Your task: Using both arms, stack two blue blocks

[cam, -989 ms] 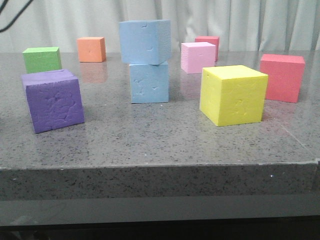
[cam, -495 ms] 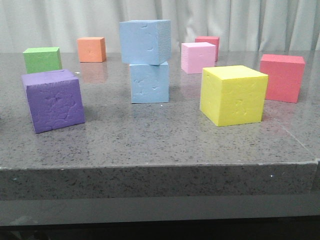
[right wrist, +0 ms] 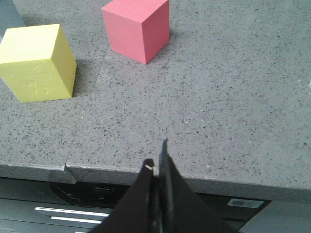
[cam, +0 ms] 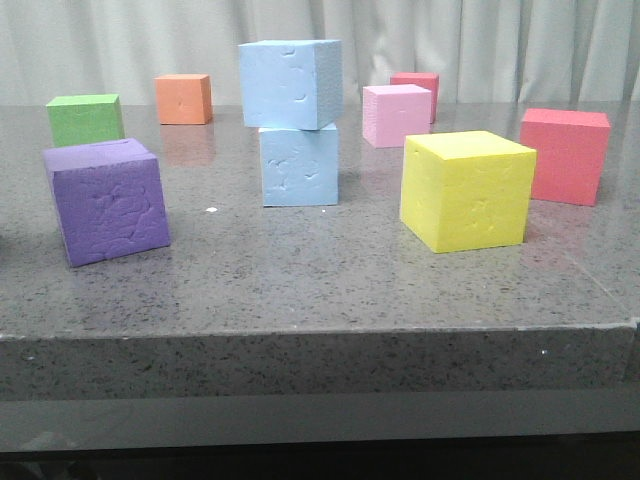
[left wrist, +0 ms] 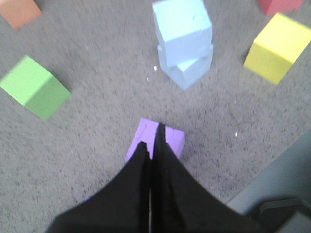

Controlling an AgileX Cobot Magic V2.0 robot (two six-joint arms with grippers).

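Note:
Two light blue foam blocks stand stacked at the table's middle back. The upper blue block [cam: 290, 84] sits twisted and overhanging on the lower blue block [cam: 299, 166]. The stack also shows in the left wrist view, upper block [left wrist: 181, 25] on lower block [left wrist: 191, 71]. My left gripper [left wrist: 153, 137] is shut and empty, held above the purple cube [left wrist: 156, 142], well short of the stack. My right gripper [right wrist: 157, 156] is shut and empty over the table's front edge. Neither gripper shows in the front view.
A purple cube [cam: 105, 200] sits front left and a yellow cube [cam: 466, 188] front right. A green cube [cam: 85, 118], an orange cube [cam: 183, 98], a pale pink cube [cam: 396, 114] and two red cubes [cam: 565, 154] stand around the back. The table edge [right wrist: 116, 169] lies under my right gripper.
Nothing has moved on the table. A thin dark cable at the top left a second ago has left the front view.

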